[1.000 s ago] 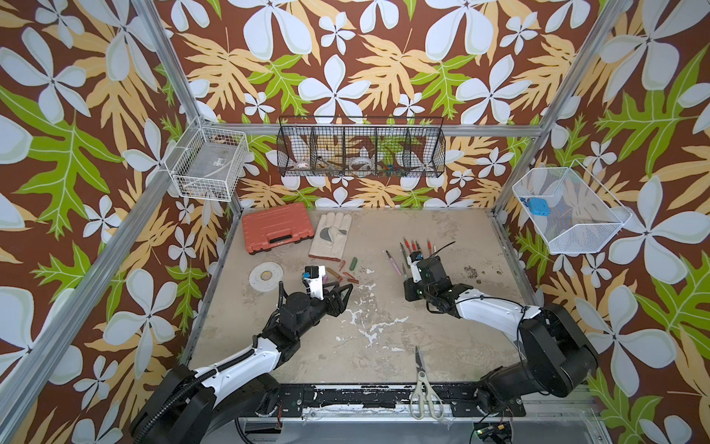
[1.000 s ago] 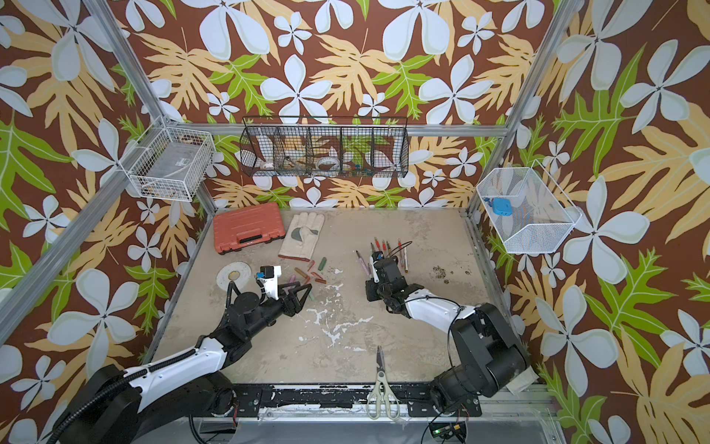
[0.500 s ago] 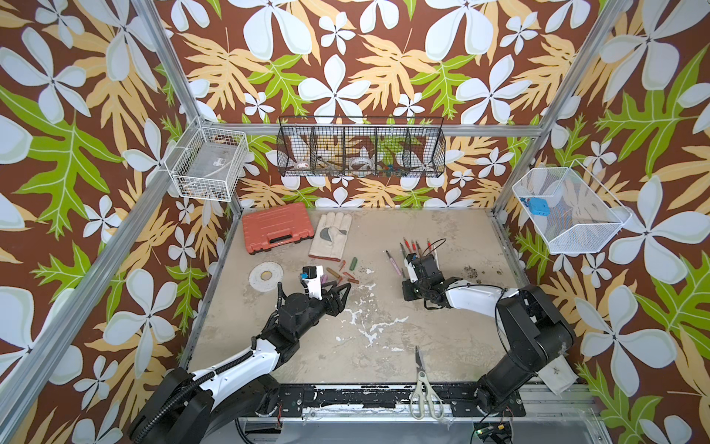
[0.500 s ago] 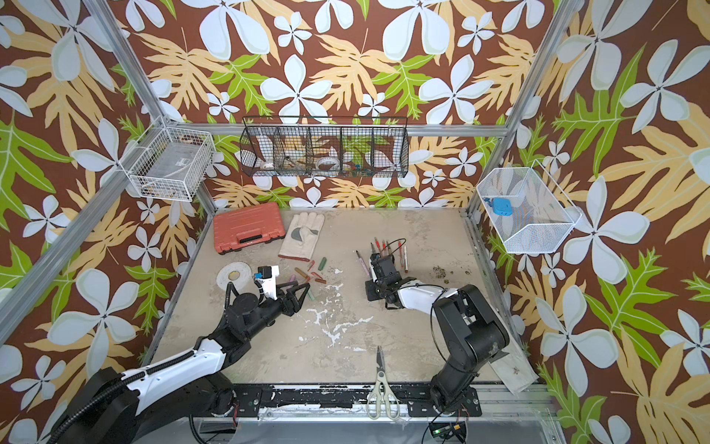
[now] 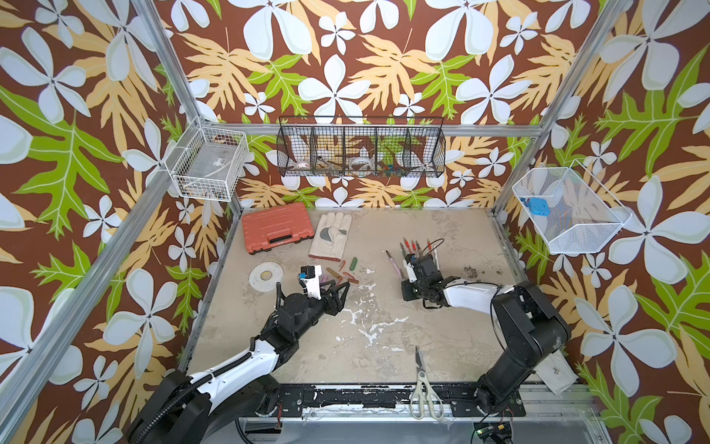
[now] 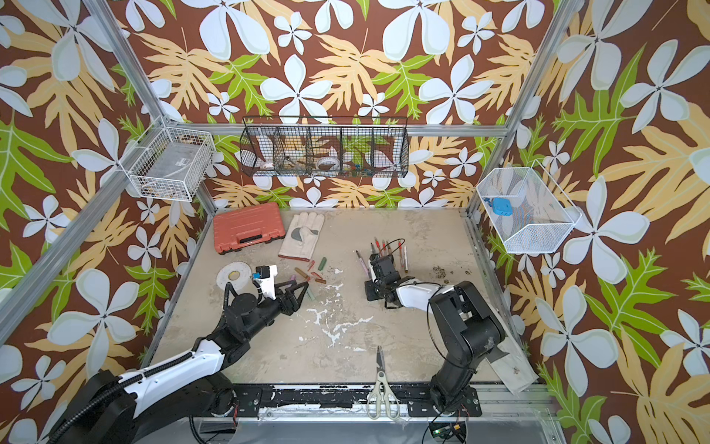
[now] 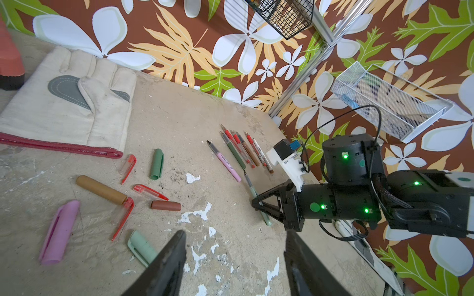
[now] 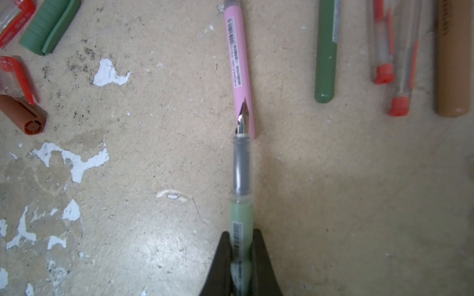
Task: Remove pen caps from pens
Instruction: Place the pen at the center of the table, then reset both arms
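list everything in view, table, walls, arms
thin plastic pens: about seven, mixed colours, right of table
pale green plastic pen: one, in right gripper
stubby plastic pen caps: eight, mixed colours, centre-left
off-white fabric work gloves: two, table rear and right edge
orange plastic case: one, rear left
white tape roll: one, left
grey-handled scissors: one, front edge
wire baskets: three, black and white, on walls
left gripper: open, empty, by caps
right gripper: shut on that pen

An orange plastic case (image 6: 249, 232) and a white cloth glove (image 6: 303, 236) lie far left on the sandy table (image 6: 345, 346). Little coloured pen caps (image 6: 313, 271) sit by the left gripper (image 6: 301, 295), whose jaws are apart. Thin pens (image 6: 388, 250) lie in a row to the right. Grey-handled scissors (image 6: 381, 388) lie near.
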You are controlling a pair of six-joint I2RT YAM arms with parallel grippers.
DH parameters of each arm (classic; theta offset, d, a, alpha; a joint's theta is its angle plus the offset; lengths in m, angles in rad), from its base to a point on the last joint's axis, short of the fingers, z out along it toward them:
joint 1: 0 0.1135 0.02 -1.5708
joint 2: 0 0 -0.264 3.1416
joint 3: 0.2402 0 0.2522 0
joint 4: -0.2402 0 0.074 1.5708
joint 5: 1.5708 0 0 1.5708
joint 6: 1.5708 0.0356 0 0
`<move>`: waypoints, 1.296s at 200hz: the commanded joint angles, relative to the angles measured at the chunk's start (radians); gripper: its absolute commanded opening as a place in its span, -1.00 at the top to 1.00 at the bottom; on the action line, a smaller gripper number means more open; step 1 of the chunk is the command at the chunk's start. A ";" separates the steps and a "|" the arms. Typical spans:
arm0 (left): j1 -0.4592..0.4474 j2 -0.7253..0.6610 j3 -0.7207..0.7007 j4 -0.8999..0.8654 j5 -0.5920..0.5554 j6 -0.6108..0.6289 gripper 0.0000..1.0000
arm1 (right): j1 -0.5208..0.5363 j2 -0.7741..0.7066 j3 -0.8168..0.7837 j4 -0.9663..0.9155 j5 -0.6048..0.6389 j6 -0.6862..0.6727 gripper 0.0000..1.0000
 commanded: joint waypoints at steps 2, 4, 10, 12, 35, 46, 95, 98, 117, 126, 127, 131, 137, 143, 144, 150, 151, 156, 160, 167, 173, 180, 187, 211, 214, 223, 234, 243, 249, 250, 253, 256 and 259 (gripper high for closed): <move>0.000 -0.009 -0.002 0.006 -0.018 0.018 -0.25 | 0.000 -0.039 -0.015 -0.016 -0.006 0.012 0.79; 0.000 -0.011 -0.002 0.005 -0.019 0.019 -0.25 | 0.000 -0.043 -0.016 -0.016 -0.005 0.012 0.78; -0.001 -0.013 -0.001 0.004 -0.023 0.020 -0.25 | 0.000 -0.061 -0.022 -0.013 -0.005 0.014 0.74; -0.001 -0.014 -0.002 0.003 -0.023 0.020 -0.25 | 0.000 -0.065 -0.024 -0.013 -0.006 0.016 0.73; -0.001 -0.021 -0.002 -0.005 -0.033 0.022 -0.25 | 0.000 -0.105 -0.047 0.001 -0.005 0.023 0.42; 0.000 -0.023 -0.004 -0.007 -0.037 0.024 -0.25 | 0.000 -0.118 -0.055 0.006 -0.003 0.024 0.33; -0.001 -0.022 -0.004 -0.009 -0.051 0.026 -0.25 | 0.000 -0.175 -0.083 0.017 0.011 0.027 0.08; 0.000 -0.023 -0.004 -0.008 -0.053 0.026 -0.25 | 0.001 -0.186 -0.087 0.019 0.013 0.028 0.05; -0.001 -0.023 -0.003 -0.012 -0.057 0.028 -0.25 | 0.000 -0.253 -0.116 0.042 0.025 0.032 -0.06; -0.001 -0.027 -0.005 -0.013 -0.061 0.027 -0.25 | 0.000 -0.288 -0.134 0.055 0.032 0.035 -0.09; 0.000 -0.027 -0.005 -0.014 -0.061 0.027 -0.25 | 0.001 -0.297 -0.138 0.059 0.033 0.035 -0.10; 0.000 -0.028 -0.005 -0.016 -0.063 0.027 -0.25 | 0.000 -0.306 -0.144 0.064 0.037 0.035 -0.11; -0.001 -0.031 -0.007 -0.018 -0.065 0.027 -0.25 | 0.001 -0.339 -0.158 0.075 0.045 0.035 -0.15; -0.001 -0.033 -0.006 -0.019 -0.068 0.028 -0.25 | 0.001 -0.362 -0.168 0.084 0.054 0.034 -0.19; -0.001 -0.033 -0.006 -0.019 -0.068 0.029 -0.25 | 0.001 -0.362 -0.168 0.084 0.054 0.034 -0.19; 0.000 -0.038 -0.008 -0.020 -0.073 0.030 -0.25 | 0.001 -0.390 -0.181 0.094 0.063 0.033 -0.24; 0.000 -0.037 -0.007 -0.020 -0.073 0.030 -0.25 | 0.001 -0.394 -0.182 0.095 0.064 0.032 -0.26; -0.001 -0.040 -0.008 -0.021 -0.077 0.031 -0.26 | 0.000 -0.415 -0.190 0.102 0.072 0.030 -0.31; -0.001 -0.042 -0.009 -0.024 -0.080 0.033 -0.26 | 0.001 -0.430 -0.196 0.109 0.080 0.028 -0.38; -0.001 -0.045 -0.007 -0.025 -0.086 0.038 -0.26 | 0.001 -0.461 -0.211 0.123 0.095 0.025 -0.51; 0.000 -0.048 -0.005 -0.032 -0.095 0.041 -0.28 | 0.001 -0.489 -0.226 0.139 0.108 0.023 -0.64; -0.001 -0.054 -0.001 -0.045 -0.110 0.049 -0.34 | 0.001 -0.526 -0.246 0.159 0.123 0.021 -0.78; 0.000 -0.061 0.001 -0.056 -0.144 0.061 -0.44 | 0.000 -0.562 -0.267 0.183 0.138 0.020 -0.89; 0.001 -0.092 0.038 -0.176 -0.361 0.079 -0.99 | 0.000 -0.679 -0.309 0.207 0.252 0.001 -0.99; 0.001 -0.097 0.045 -0.195 -0.387 0.081 -0.99 | 0.001 -0.692 -0.304 0.191 0.282 0.006 -0.99; 0.001 -0.115 0.067 -0.266 -0.497 0.066 -0.99 | 0.000 -0.734 -0.293 0.152 0.349 0.012 -0.99; 0.001 -0.141 0.071 -0.301 -0.582 0.076 -0.99 | -0.001 -0.780 -0.296 0.160 0.395 -0.013 -0.99; 0.001 -0.167 0.053 -0.274 -0.613 0.125 -0.99 | -0.002 -0.810 -0.300 0.178 0.437 -0.035 -0.99; 0.002 -0.185 0.040 -0.259 -0.645 0.152 -0.99 | -0.001 -0.822 -0.304 0.199 0.462 -0.059 -0.99; 0.002 -0.190 0.038 -0.256 -0.650 0.158 -0.99 | -0.001 -0.824 -0.304 0.203 0.465 -0.061 -0.99; 0.001 -0.199 0.033 -0.252 -0.667 0.172 -0.99 | 0.000 -0.829 -0.306 0.216 0.472 -0.077 -0.99; 0.001 -0.209 0.028 -0.250 -0.687 0.185 -0.99 | 0.000 -0.833 -0.308 0.225 0.484 -0.089 -0.99; 0.002 -0.217 0.023 -0.246 -0.703 0.207 -0.99 | -0.001 -0.836 -0.310 0.233 0.497 -0.098 -0.99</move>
